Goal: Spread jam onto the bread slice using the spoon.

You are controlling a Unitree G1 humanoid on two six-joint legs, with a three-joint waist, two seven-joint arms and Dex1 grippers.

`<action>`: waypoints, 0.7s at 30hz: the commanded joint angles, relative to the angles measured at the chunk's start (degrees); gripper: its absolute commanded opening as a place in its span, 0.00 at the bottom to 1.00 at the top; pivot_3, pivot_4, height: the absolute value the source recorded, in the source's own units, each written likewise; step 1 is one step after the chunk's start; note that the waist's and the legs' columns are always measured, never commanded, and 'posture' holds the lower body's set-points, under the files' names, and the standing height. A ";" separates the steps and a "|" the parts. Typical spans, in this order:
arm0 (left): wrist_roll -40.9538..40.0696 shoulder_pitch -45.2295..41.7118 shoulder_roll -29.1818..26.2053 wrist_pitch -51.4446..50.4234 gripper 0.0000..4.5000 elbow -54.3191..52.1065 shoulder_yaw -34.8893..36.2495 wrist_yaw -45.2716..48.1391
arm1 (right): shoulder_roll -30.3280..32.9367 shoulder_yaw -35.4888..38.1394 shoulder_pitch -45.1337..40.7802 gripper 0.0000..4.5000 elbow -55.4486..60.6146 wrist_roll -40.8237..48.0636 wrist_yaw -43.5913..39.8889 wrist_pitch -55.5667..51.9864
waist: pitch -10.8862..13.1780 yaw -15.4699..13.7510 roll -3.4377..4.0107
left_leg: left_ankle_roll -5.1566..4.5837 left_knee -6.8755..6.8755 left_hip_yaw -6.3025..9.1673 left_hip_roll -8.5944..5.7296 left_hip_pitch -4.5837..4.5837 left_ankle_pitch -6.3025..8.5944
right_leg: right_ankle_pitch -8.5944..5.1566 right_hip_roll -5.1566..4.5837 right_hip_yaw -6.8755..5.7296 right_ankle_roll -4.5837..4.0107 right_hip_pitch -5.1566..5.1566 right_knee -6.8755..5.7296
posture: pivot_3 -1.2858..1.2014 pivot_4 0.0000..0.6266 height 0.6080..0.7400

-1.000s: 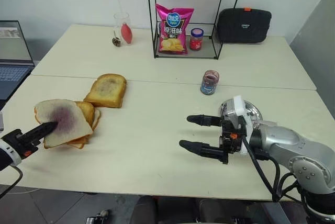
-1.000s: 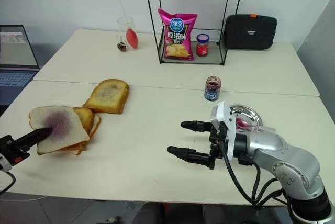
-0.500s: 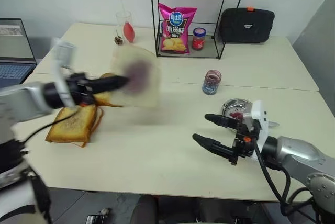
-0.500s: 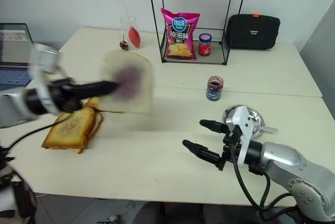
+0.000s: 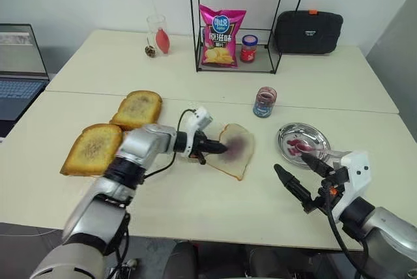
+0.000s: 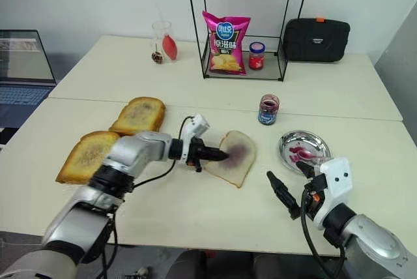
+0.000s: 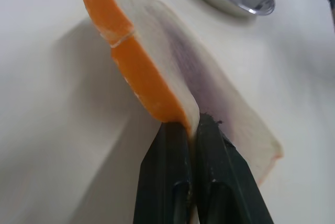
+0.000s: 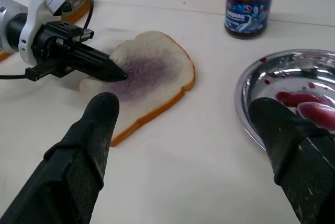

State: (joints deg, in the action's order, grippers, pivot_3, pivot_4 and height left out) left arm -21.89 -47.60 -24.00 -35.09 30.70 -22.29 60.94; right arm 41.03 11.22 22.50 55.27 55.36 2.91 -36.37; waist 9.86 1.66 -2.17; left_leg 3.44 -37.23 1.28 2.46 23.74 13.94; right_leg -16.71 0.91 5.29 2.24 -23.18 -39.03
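Bread slice (image 5: pixel 236 150) pinched in left fingers (image 5: pixel 217 148), beside steel plate (image 5: pixel 317 133)

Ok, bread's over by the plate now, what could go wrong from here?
The left hand is shut on the bread at one edge, and the slice sits tilted, so it may tear or flop when let go. The spoon lies in the plate right by the open right hand, which could knock it.
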 commanded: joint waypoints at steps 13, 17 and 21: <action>12.27 -5.88 3.46 10.35 0.61 12.44 3.98 -0.27 | 7.96 -2.62 19.83 1.00 4.73 -3.63 11.34 23.41 | -0.05 0.08 0.00 | -0.20 -0.13 0.05 -0.01 0.02 -0.12 | 0.09 0.01 0.02 0.34 0.04 -0.04 | 0.52 0.24 1.00; 14.00 -6.81 0.24 12.34 0.78 11.10 4.61 0.77 | 3.68 -0.05 25.98 1.00 4.73 -1.76 15.84 27.50 | -0.06 0.34 0.00 | -0.34 -0.14 0.03 0.03 -0.02 -0.21 | 0.22 0.06 0.06 0.39 0.04 -0.06 | 0.52 0.24 1.00; 11.71 -7.77 -0.68 14.32 0.95 4.57 6.74 5.19 | -4.30 3.87 26.62 1.00 3.82 4.02 21.68 26.61 | -0.07 0.15 0.01 | -0.43 -0.12 0.03 0.10 -0.04 -0.27 | 0.30 0.10 0.05 0.35 0.03 -0.08 | 0.52 0.24 1.00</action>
State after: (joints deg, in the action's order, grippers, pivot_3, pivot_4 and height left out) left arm -8.73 -53.34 -25.01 -22.49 40.82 -17.38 63.43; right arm 38.17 12.46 49.82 55.33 55.97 21.89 -10.46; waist 9.79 1.81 -2.16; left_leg 3.02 -37.38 1.33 2.58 23.76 13.67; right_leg -16.41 1.00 5.30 2.58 -23.18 -39.11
